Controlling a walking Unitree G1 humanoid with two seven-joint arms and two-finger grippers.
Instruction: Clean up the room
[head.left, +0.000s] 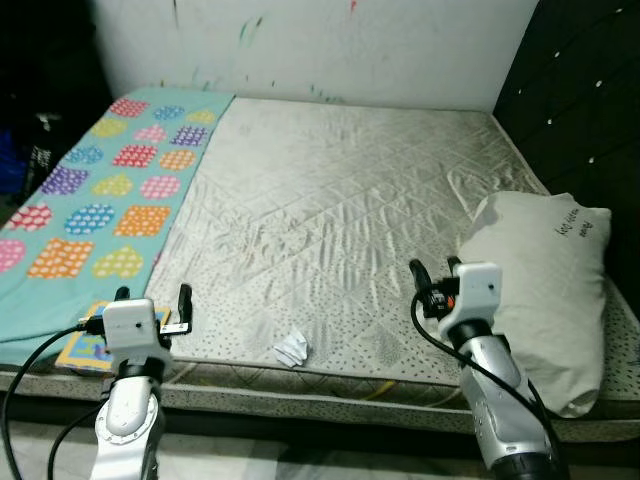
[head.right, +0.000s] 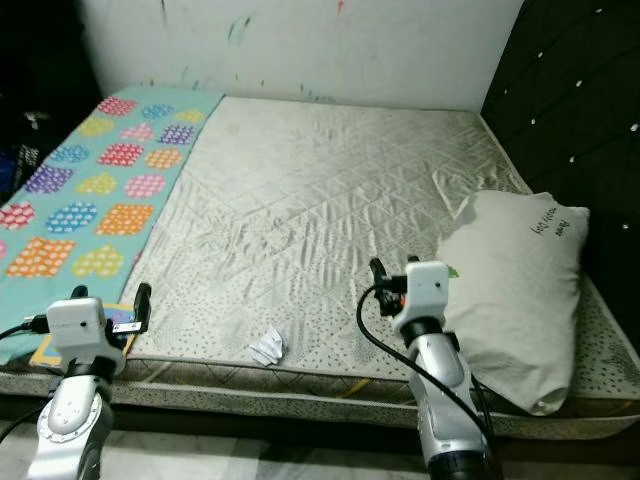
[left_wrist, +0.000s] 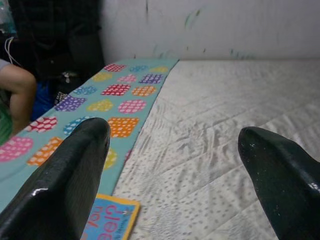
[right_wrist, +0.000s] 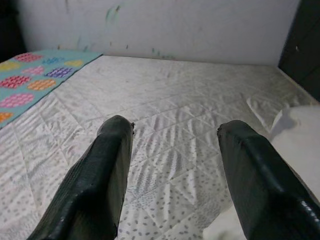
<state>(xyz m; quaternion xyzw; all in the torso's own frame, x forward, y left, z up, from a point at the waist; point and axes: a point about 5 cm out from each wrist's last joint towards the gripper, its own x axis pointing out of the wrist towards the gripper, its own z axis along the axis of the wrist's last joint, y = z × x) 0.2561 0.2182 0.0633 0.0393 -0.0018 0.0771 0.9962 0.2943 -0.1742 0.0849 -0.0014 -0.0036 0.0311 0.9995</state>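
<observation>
A crumpled white paper scrap (head.left: 291, 349) lies on the bare quilted mattress (head.left: 340, 190) near its front edge, between my two arms. A colourful children's book (head.left: 85, 349) rests at the front left corner, partly on the teal patterned sheet (head.left: 110, 190); its corner appears as the book (left_wrist: 109, 219) below my left fingers. My left gripper (head.left: 153, 300) hovers open well above the book. To the right of the scrap my right gripper (head.left: 433, 271) stands open over the mattress, beside the grey pillow (head.left: 545, 290). Nothing is held between either pair of fingers.
The pillow leans against a dark tufted headboard (head.left: 580, 100) on the right. A marked white wall (head.left: 330, 45) closes the far side. A person's knee (left_wrist: 15, 85) is beside the bed at the left, near dark clutter (head.left: 30, 140). Floor (head.left: 300, 455) runs along the bed's front.
</observation>
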